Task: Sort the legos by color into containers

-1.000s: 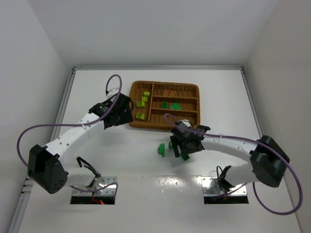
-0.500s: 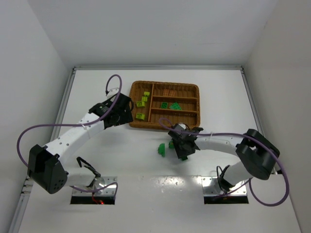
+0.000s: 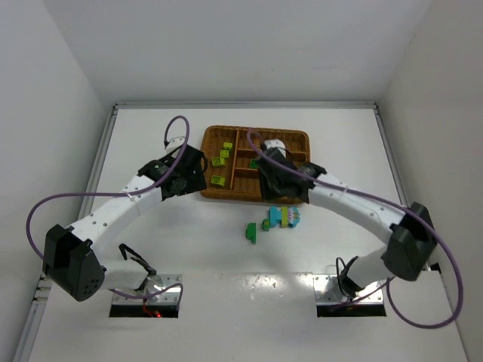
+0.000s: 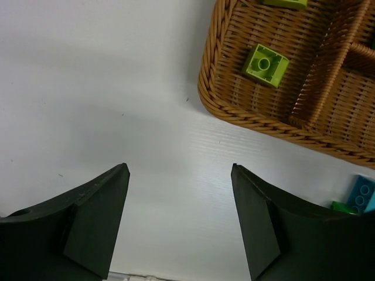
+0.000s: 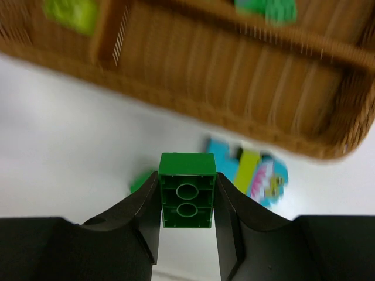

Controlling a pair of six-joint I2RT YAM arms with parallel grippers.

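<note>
**Right gripper holding a dark green brick at the tray's near edge; left gripper spread and empty**

Right gripper (image 5: 187, 177): pinching one dark green brick (image 5: 187, 199) between both fingers, hollow underside towards the wrist camera. From the top view it sits over the near edge of the wicker tray (image 3: 256, 129), above the tabletop (image 3: 151, 136).

Left gripper (image 4: 179, 170): fingers spread, nothing between them. It hangs over bare tabletop just beside the tray's near left corner, not touching it.

In the tray:
- Four lime bricks (image 3: 219, 161) in the wide left section, the nearest one (image 4: 265, 64) lying flat, studs up.
- Something dark green (image 5: 266, 9) in a narrow compartment. It is blurred and its count is unclear.
- The right arm covers much of the narrow compartments in the top view.

On the tabletop, near the tray's front wall:
- A cyan and lime cluster (image 3: 287, 216).
- A small green brick (image 3: 266, 224) just beside the cluster.
- Another green brick (image 3: 250, 231) a little further left.
</note>
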